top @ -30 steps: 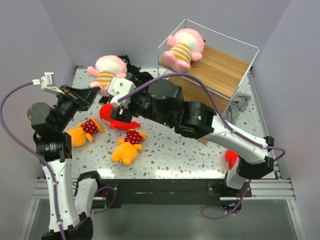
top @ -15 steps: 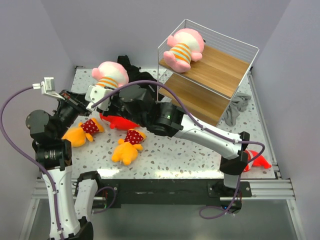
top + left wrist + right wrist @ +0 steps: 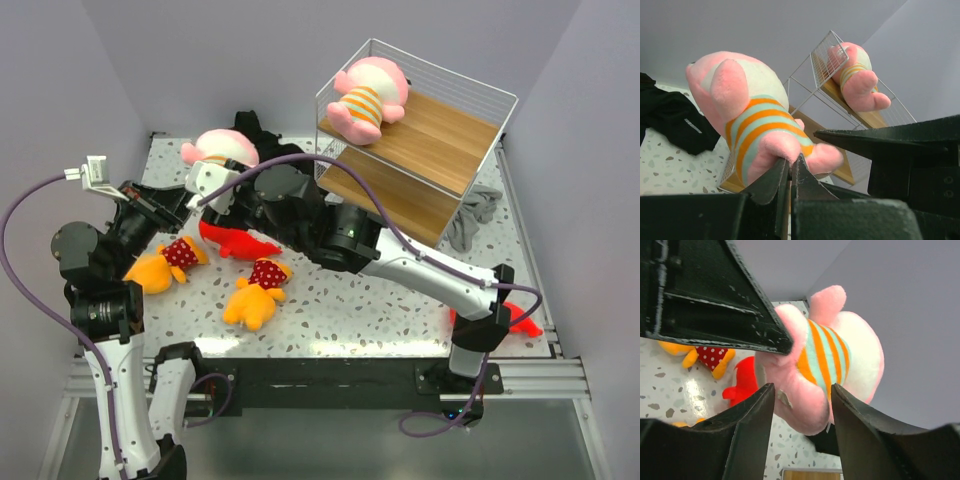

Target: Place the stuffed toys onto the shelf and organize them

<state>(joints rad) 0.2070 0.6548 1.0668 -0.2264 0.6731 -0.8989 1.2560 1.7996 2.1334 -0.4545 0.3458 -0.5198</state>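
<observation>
My left gripper [image 3: 791, 162] is shut on a leg of a pink stuffed toy [image 3: 750, 115] in an orange-striped shirt and holds it up at the back left [image 3: 220, 148]. My right gripper [image 3: 802, 387] is open, and its fingers stand either side of the same toy's lower body [image 3: 820, 370]. The second pink toy [image 3: 365, 100] lies on the top board of the shelf [image 3: 440, 150]. One red fish toy [image 3: 235, 240] and two orange toys [image 3: 160, 265] [image 3: 255, 295] lie on the table. The other red fish toy [image 3: 520, 322] lies at the front right.
A black garment [image 3: 250, 125] lies at the back behind the held toy. A grey cloth [image 3: 475, 220] lies to the right of the shelf. My right arm [image 3: 400, 260] stretches across the middle of the table, over the red fish toy.
My right arm has moved only a little, and its gripper is still at the held pink toy. The left gripper has kept hold of that toy, nearly still.
</observation>
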